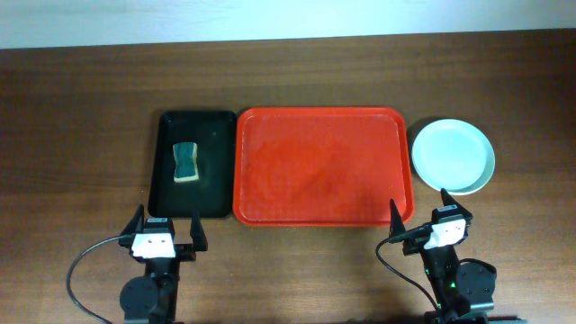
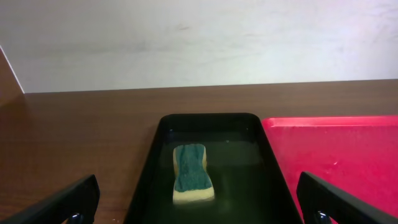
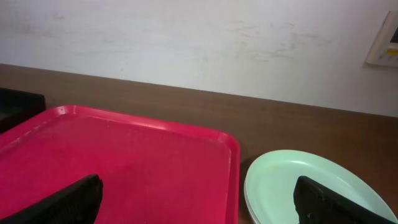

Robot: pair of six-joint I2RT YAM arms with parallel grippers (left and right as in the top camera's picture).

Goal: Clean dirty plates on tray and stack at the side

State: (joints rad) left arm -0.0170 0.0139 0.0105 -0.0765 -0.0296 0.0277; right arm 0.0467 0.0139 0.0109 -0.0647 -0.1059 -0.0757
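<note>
The tray stands bare; the plates sit stacked just beside it on the bench. The left pincer and right pincer are both released, grasping nothing. Advise parking them clear of the stack.

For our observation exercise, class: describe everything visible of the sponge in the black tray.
The sponge is a waisted block: dark green scouring layer on top, pale yellow foam beneath. It lies flat, green side up, long axis along the tray's length, on the floor of the black tray, left of its middle. Only the tray touches it.
</note>
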